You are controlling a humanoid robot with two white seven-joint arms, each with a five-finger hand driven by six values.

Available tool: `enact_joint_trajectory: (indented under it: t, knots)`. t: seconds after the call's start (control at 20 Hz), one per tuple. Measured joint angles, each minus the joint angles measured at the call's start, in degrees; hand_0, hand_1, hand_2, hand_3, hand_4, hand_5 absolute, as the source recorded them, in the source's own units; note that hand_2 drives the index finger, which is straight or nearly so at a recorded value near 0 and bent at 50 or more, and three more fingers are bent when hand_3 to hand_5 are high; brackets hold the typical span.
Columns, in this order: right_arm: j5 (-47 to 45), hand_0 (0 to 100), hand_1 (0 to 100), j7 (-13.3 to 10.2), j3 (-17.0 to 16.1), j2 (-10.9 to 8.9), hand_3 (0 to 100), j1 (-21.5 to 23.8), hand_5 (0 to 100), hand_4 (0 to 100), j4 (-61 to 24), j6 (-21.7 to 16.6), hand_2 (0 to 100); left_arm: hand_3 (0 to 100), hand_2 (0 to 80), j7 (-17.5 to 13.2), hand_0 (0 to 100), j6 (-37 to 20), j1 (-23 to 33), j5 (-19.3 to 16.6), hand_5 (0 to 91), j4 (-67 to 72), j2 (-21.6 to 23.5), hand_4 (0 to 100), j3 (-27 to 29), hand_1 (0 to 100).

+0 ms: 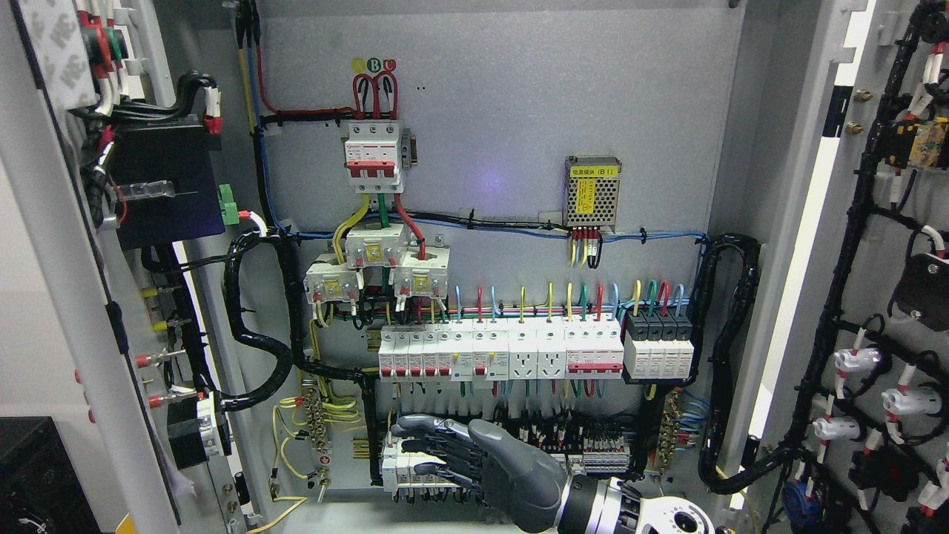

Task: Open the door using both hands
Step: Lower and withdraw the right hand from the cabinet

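Observation:
The cabinet's two doors stand swung wide. The left door shows its inner side with wiring at the picture's left. The right door shows black cable looms and white lamp backs at the right. My right hand, grey with dark fingers, comes in from the lower right. It hovers in front of the lowest terminal row inside the cabinet, its fingers pointing left and loosely bent, holding nothing and touching neither door. My left hand does not show.
The back panel carries a red-handled main breaker, a row of small breakers and sockets, a mesh power supply and thick black conduit. A black box sits at the lower left.

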Motion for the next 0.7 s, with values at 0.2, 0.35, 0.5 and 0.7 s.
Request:
enact_joint_trajectory:
  t: [0.2, 0.35, 0.5, 0.7]
  knots:
    - [-0.05, 19, 0, 0.0, 2.07, -0.19, 0, 0.59, 0, 0, -1.3, 0.0, 0, 0, 0.0, 0.0, 0, 0.0, 0.0, 0.0, 0.0, 0.0, 0.0, 0, 0.0, 0]
    - [-0.08, 19, 0, 0.02, 3.75, -0.24, 0, 1.48, 0, 0, -2.41, 0.0, 0, 0, 0.0, 0.0, 0, -0.01, 0.01, 0.0, 0.0, 0.0, 0.0, 0, 0.0, 0]
    - [-0.11, 19, 0, 0.02, 5.22, -0.15, 0, 2.12, 0, 0, -3.39, 0.06, 0, 0, 0.0, 0.0, 0, 0.0, 0.02, 0.0, 0.0, 0.0, 0.0, 0, 0.0, 0]
    - [-0.23, 19, 0, 0.03, 7.01, -0.07, 0, 3.11, 0, 0, -4.6, 0.41, 0, 0, 0.0, 0.0, 0, -0.01, 0.02, 0.0, 0.0, 0.0, 0.0, 0, 0.01, 0]
